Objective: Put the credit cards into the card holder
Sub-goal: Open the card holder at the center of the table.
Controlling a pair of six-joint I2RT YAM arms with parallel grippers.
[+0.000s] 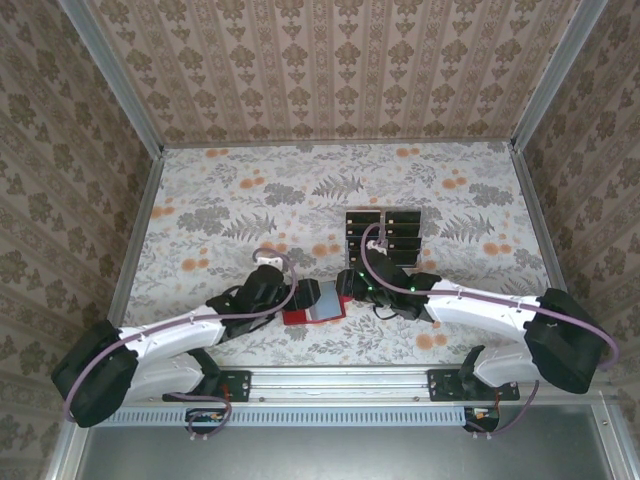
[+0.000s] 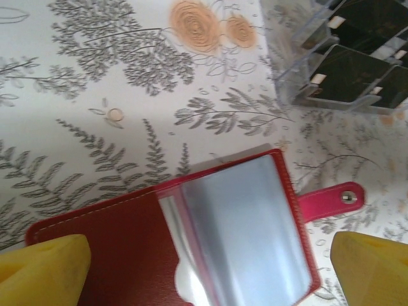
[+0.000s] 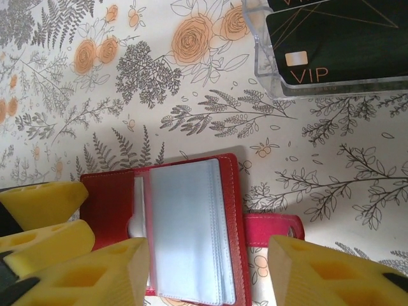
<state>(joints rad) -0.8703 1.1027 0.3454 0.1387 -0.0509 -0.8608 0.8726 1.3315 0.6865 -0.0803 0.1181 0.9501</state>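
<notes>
The card holder (image 1: 298, 317) lies open on the flowered table, red cover flat and greyish clear pockets (image 3: 185, 229) facing up, with its closure tab (image 2: 331, 199) pointing right. My left gripper (image 2: 210, 274) hovers open over its left half. Over the pocket side, my right gripper (image 3: 210, 274) is also open, its yellow fingers (image 3: 331, 274) straddling the pockets without pinching them. The left gripper's fingers (image 3: 38, 203) show at the left of the right wrist view. Black credit cards (image 3: 338, 44) marked VIP rest in a clear tray (image 1: 383, 235) just beyond the card holder.
The clear plastic tray (image 3: 261, 70) has several slots of cards and stands close behind both grippers. Patterned walls and metal rails (image 1: 140, 210) enclose the table on three sides. Bare tabletop (image 1: 220, 190) stretches to the far left.
</notes>
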